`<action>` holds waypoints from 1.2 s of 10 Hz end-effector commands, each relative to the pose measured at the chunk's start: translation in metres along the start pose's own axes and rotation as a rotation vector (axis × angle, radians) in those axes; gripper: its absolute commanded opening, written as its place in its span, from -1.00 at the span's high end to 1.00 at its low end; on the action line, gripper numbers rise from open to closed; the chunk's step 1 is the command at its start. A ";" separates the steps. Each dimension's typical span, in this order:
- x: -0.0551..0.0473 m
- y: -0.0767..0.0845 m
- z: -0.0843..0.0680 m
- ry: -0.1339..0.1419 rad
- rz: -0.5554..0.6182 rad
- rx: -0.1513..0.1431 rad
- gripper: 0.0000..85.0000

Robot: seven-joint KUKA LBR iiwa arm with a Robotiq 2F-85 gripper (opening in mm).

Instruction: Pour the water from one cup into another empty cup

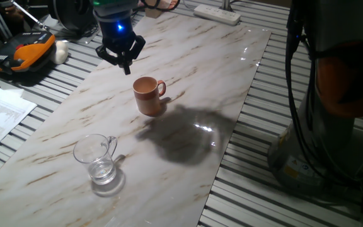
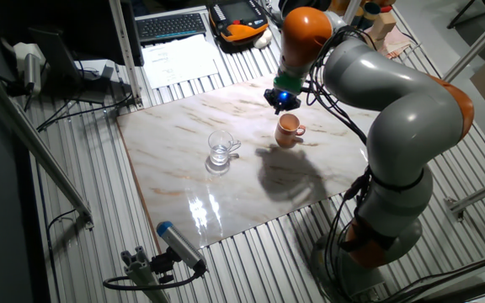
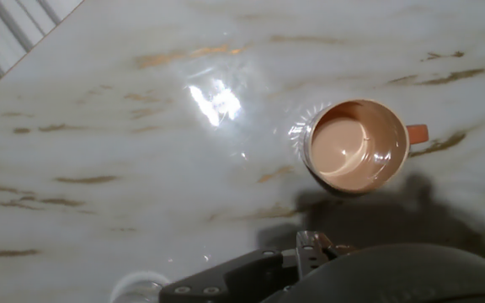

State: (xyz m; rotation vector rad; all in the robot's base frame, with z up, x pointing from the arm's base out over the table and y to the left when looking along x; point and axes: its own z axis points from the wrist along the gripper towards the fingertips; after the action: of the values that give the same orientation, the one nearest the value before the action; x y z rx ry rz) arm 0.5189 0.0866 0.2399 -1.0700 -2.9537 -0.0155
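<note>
Water (image 1: 104,171) sits as a shallow clear layer at the bottom of the glass mug (image 1: 97,157), which stands upright on the marble slab (image 1: 188,69) with its handle turned toward the brown mug (image 1: 148,96). We judge the two were set well apart, with bare slab between them, so the arm has room to take one without knocking the other. The brown mug is upright too, its mouth open to receive the pour.

Our gripper (image 1: 123,58) hangs in the air beyond the brown mug and holds nothing; its dark fingers are fully shut.

Only the hand view looks straight down into the brown mug (image 3: 358,146) and shows its pale inside dry. That view catches only the glass mug's rim at its lower edge, while the fixed views show both mugs and the arm (image 2: 369,76).
</note>
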 end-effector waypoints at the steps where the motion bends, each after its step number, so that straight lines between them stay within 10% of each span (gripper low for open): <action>1: 0.000 0.000 0.000 -0.002 0.021 -0.003 1.00; 12: 0.013 0.012 0.018 -0.025 0.068 0.009 1.00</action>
State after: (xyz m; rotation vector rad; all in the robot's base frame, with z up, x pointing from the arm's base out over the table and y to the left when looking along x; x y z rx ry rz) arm 0.5167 0.1048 0.2212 -1.1795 -2.9335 0.0112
